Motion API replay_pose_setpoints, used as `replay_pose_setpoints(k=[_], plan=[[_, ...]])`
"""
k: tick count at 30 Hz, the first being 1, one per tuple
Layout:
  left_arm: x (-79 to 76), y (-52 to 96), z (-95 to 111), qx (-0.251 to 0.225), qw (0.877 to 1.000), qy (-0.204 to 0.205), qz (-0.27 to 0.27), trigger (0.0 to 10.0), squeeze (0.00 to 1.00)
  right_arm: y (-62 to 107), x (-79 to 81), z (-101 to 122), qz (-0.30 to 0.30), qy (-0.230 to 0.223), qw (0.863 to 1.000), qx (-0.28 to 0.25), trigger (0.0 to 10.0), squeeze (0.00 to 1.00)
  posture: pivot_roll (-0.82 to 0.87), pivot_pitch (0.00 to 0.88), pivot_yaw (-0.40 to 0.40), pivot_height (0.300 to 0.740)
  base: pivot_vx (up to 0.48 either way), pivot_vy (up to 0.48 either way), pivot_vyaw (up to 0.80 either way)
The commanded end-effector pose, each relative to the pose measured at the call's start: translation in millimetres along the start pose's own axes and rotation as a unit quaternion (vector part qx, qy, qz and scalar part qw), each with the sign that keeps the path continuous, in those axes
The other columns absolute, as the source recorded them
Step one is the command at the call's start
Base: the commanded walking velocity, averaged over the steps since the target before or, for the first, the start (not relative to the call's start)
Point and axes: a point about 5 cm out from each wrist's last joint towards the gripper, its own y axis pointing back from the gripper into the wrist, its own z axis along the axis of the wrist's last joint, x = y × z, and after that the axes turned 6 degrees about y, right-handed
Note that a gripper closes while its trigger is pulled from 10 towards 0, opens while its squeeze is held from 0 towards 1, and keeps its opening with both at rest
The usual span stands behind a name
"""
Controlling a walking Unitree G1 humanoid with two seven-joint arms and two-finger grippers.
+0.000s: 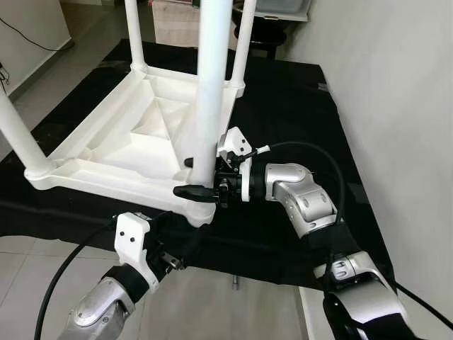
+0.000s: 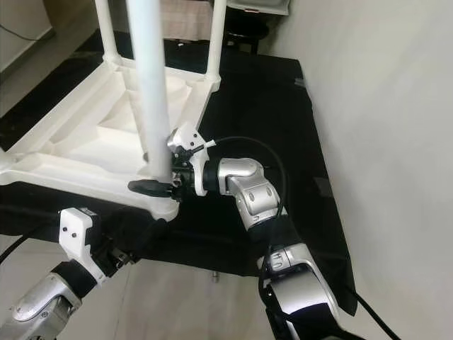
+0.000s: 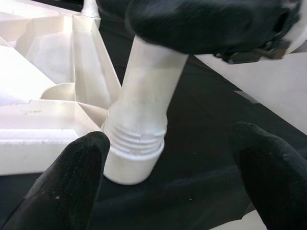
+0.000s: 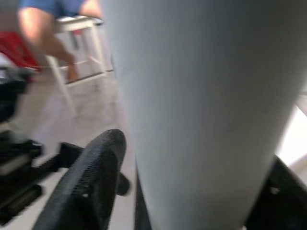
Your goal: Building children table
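Right gripper (image 1: 200,177) clamps the smooth round white plastic leg (image 1: 211,92) above its threaded corner socket (image 3: 134,158); left gripper (image 3: 168,182) gapes.

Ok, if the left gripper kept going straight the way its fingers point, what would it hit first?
Probably the threaded base of the white plastic table leg, which sits off to the left between the open left gripper fingers, close by the left one; depth is unclear.

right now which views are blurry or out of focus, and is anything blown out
Right wrist view: the table leg sits so close it is a soft grey mass, and the person on a stool behind is blurred. Left wrist view: the black fingers are soft, while the leg's threaded base is sharper and the white tabletop is overexposed. Eye views: sharp, with the wall evenly lit.
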Motion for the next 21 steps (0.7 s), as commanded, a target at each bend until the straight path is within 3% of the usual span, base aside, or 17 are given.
replay_pose_setpoints(k=[1, 10, 13, 15, 16, 17, 18, 19, 20, 21], plan=[[-4.7, 0.7, 0, -0.002, 1.0, 0.002, -0.002, 10.0, 0.0, -3.8, 3.4, 4, 0.048, 0.011, 0.999, -0.01, 0.0, 0.0, 0.05, 0.134, -0.137, 0.74, 0.0, 0.0, 0.0], [-3.9, 0.7, 0, -0.002, 1.0, 0.002, -0.003, 10.0, 0.0, 6.2, -1.6, 2, 0.032, 0.013, 0.999, -0.007, 0.0, 0.0, 0.03, 0.138, -0.139, 0.74, 0.0, 0.0, 0.0], [-2.9, 0.9, 1, -0.003, 1.0, 0.001, -0.002, 10.0, 0.0, 17.2, 3.2, -2, -0.011, -0.006, 1.0, -0.01, 0.0, 0.0, 0.03, 0.14, -0.142, 0.74, 0.0, 0.0, 0.0], [-1.2, 1.5, 2, -0.004, 1.0, 0.0, 0.0, 10.0, 0.0, 20.5, 8.7, -13, -0.113, -0.03, 0.993, 0.001, 0.0, 0.0, 0.01, 0.142, -0.14, 0.74, 0.0, 0.0, 0.0], [-1.2, 1.5, 2, -0.004, 1.0, 0.0, 0.0, 10.0, 0.0, 20.5, 8.7, -13, -0.113, -0.03, 0.993, 0.001, 0.0, 0.0, 0.01, 0.142, -0.14, 0.74, 0.0, 0.0, 0.0], [1.9, 1.4, 3, -0.004, 1.0, -0.001, 0.001, 10.0, 0.0, 36.6, 10.5, -44, -0.381, -0.08, 0.916, 0.095, 0.0, 0.0, 0.0, 0.145, -0.13, 0.74, 0.0, 0.0, 0.0], [1.9, 1.4, 3, -0.004, 1.0, -0.001, 0.001, 10.0, 0.0, 36.6, 10.5, -44, -0.381, -0.08, 0.916, 0.095, 0.0, 0.0, 0.0, 0.145, -0.13, 0.74, 0.0, 0.0, 0.0], [2.9, 0.9, 3, -0.004, 1.0, -0.001, 0.0, 10.0, 0.0, 45.2, 17.3, -53, -0.435, -0.088, 0.887, 0.125, 0.0, 0.0, 0.0, 0.145, -0.126, 0.74, 0.0, 0.0, 0.0], [3.6, 0.7, 3, -0.003, 1.0, -0.002, 0.0, 10.0, 0.0, 49.3, 21.3, -58, -0.458, -0.092, 0.873, 0.141, 0.0, 0.0, -0.01, 0.14, -0.122, 0.74, 0.0, 0.0, 0.0], [3.9, 0.7, 3, -0.002, 1.0, -0.002, -0.001, 10.0, 0.0, 49.7, 21.8, -59, -0.456, -0.092, 0.874, 0.141, 0.0, 0.0, -0.01, 0.14, -0.122, 0.74, 0.0, 0.0, 0.0]])
